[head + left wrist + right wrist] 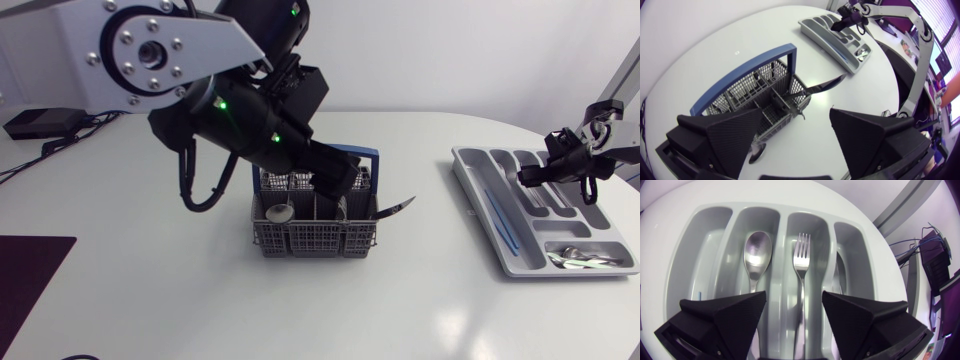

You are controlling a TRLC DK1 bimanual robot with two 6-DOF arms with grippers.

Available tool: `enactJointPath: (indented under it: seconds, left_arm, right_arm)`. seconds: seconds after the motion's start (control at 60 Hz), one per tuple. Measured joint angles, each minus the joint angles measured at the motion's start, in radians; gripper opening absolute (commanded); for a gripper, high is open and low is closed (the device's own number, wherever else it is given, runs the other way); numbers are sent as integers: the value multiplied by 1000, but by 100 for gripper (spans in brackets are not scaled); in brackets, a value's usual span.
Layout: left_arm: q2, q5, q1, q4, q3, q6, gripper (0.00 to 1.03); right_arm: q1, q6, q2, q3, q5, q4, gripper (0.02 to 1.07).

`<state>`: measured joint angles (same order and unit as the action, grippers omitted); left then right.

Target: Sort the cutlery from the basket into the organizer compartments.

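The grey wire basket [315, 235] with a blue handle [355, 152] stands mid-table. A knife [396, 207] leans out of its right side and a spoon [278, 212] stands inside. My left gripper [338, 183] hangs open just over the basket; the left wrist view shows the basket [757, 87], the knife [815, 89] and a spoon [757, 150] ahead of and under the left gripper [797, 112]. My right gripper [527, 178] hovers open over the grey organizer [480, 225]. Under the right gripper [794, 297], a spoon [756, 250] and a fork [801, 255] lie in neighbouring compartments.
A thin blue stick [497, 215] lies in the organizer's left slot, and small shiny cutlery [585, 258] fills its front cross compartment. A dark mat [30, 280] covers the table's front left corner. The left arm's bulky links [250, 110] rise over the basket's back.
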<state>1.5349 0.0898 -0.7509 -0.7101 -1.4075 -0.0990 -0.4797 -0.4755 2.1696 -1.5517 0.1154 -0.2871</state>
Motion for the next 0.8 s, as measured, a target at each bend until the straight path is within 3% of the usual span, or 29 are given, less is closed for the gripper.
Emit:
enactJointPath:
  seconds: [0.117, 0.233, 0.667, 0.8]
  left_arm:
    - [32, 10, 11, -94, -28, -61, 85]
    - [100, 11, 6, -193, -91, -92, 73]
    - [158, 26, -2, -229, -159, -162, 72]
    - [167, 33, -6, -234, -163, -176, 68]
  right_arm:
    - [0, 0, -55, 47, 13, 8, 92]
    - [-1, 0, -122, 100, 27, 24, 96]
    - [-11, -1, -173, 143, 37, 32, 96]
    - [-11, -4, -188, 186, 43, 32, 96]
